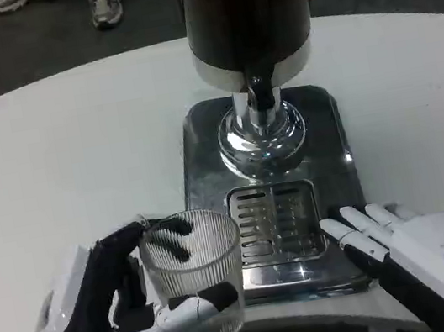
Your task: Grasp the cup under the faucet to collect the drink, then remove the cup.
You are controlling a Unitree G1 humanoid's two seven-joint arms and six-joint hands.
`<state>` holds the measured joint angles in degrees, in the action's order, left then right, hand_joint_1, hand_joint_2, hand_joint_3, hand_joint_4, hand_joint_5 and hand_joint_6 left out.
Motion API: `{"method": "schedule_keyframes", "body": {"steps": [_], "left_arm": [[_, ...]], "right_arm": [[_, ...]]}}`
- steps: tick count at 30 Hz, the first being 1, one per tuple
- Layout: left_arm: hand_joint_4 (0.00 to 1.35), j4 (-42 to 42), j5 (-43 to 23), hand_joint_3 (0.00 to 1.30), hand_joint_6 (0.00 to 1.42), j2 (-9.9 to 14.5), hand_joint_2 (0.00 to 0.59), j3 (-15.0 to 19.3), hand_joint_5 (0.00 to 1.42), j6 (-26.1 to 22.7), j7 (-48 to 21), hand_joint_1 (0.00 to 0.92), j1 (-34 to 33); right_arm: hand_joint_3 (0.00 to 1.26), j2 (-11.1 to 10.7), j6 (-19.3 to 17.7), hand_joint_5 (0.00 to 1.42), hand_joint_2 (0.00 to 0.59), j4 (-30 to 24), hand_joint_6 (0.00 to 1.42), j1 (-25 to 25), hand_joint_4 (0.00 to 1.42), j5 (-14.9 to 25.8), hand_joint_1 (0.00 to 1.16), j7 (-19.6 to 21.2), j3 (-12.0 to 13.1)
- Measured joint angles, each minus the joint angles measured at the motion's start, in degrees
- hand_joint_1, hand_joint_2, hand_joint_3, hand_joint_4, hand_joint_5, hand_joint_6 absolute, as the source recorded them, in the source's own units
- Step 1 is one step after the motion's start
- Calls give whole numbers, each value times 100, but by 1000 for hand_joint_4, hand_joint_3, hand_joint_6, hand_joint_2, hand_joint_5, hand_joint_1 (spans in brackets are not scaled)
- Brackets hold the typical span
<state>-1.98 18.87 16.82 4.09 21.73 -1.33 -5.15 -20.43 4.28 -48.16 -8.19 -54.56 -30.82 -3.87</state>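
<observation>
Left hand [114, 308] sitting at the bottom-left edge, wrapping the cup [194, 277]: fingers [171, 241] showing through the glass on the far side, thumb [191, 312] lying across the near wall low down. Hand is gripping the cup, palm side against its left wall. Cup is clear ribbed glass, standing upright, long axis vertical, mouth pointing up, rim tilting slightly toward the camera view. Cup looking empty, though hard to tell through the ribbing. It is sitting just left of the drip grate [276, 223], overlapping the front-left corner of the steel tray [200, 135], not under the faucet [257, 92]. Faucet is hanging from the dark dispenser [247, 8] at top centre, above the chrome base [262, 138], spout pointing down toward the tray behind the grate. Right hand [416, 253] hovering at the bottom right, palm down, fingers [360, 228] stretched out and slightly apart, holding nothing, fingertips reaching just beside the tray's front-right corner. Table [74, 148] is white and round-edged. Shoes [105, 5] standing on the dark floor past the far edge, top left.
</observation>
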Motion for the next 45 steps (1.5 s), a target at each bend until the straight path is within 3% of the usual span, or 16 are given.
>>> {"method": "schedule_keyframes", "body": {"steps": [14, 24, 35, 41, 45], "left_arm": [[1148, 2067, 470, 978, 1424, 86, 0, -248, 1340, 302, 866, 589, -1669], [1148, 3488, 1050, 977, 1424, 115, 0, -868, 1340, 699, 1676, 589, -2788], [1135, 4454, 1298, 976, 1424, 8, 0, -1429, 1329, 814, 2066, 583, -3681], [930, 4664, 1351, 825, 1418, 5, 0, -1667, 1196, 883, 2213, 537, -3862], [716, 4698, 1373, 664, 1385, 15, 0, -1751, 1074, 896, 2261, 417, -3895]], "right_arm": [[64, 11, 0, 0, 444, -100, 0, -109, 0, 108, 539, 2, 221], [64, -28, -2, 0, 444, -94, 0, -112, 0, 218, 540, 11, 358], [64, -34, -3, 0, 444, -170, 0, -356, 0, 274, 540, 22, 579], [64, -28, -7, 0, 444, -216, 1, -549, 0, 302, 540, 55, 648], [64, -15, -10, 0, 444, -228, 3, -610, 0, 302, 541, 111, 661]]}}
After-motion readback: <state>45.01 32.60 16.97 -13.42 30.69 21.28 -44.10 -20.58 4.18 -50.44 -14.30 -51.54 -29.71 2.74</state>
